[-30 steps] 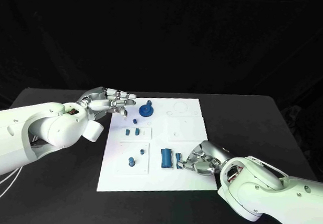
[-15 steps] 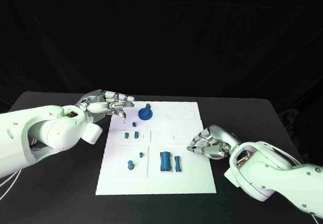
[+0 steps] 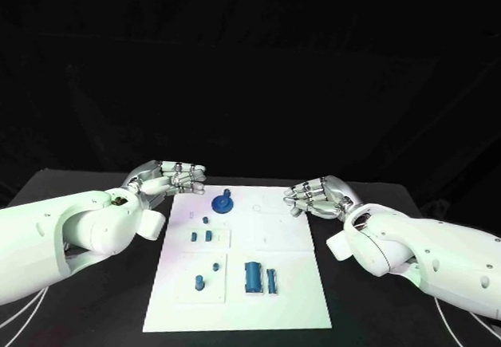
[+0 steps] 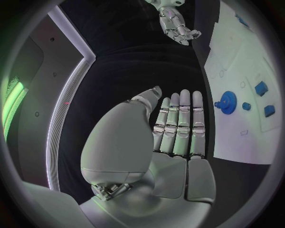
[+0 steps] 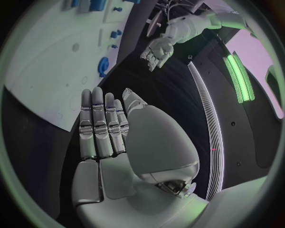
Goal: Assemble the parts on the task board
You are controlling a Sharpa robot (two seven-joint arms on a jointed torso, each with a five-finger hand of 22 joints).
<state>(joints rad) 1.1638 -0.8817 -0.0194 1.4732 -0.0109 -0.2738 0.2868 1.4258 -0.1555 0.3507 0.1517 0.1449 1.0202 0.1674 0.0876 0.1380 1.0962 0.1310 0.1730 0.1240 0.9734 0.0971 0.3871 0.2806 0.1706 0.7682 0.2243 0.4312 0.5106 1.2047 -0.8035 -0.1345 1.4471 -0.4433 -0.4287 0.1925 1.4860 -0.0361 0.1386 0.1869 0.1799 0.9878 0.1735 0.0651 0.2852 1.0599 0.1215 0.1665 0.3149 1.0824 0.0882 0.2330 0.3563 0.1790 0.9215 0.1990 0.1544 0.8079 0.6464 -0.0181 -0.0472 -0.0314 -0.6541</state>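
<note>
Big black matte tabletop [image 3: 78, 321] takes up the lower part of the head view, and the white board [image 3: 293, 300] lies flat in the middle of it, a long rectangular plate running away from the robot. It looks smooth, with faint outlines and shallow recesses marked on it, including a thin circle near the far end.

Both white arms come in glossy and rounded. The left hand [image 3: 172, 176] hangs just off the board's far left corner, and the right hand [image 3: 316, 196] is at the far right corner, partly over the edge. In the wrist views both hands are silver and segmented, fingers [image 4: 181, 121] stretched out straight and lying side by side, thumb off to the side, nothing in either palm. Same story for the right hand's fingers [image 5: 101, 126].

Parts, biggest first: a chunky blue block [image 3: 253, 276] stands in the near half of the board, with a slimmer blue bar [image 3: 272, 281] right beside it on the right. At the far end there's a round gear [image 3: 222, 204] with a toothed rim and a stubby knob at its far edge. Two little blue tabs [image 3: 200, 236] sit as a pair in a square recess mid-board. A small peg [image 3: 198, 282] sits in the near-left recess, a smaller dot [image 3: 215, 265] just beyond it, and another tiny stud [image 3: 206, 220] is near the gear. All the blue bits look like plain moulded plastic.
</note>
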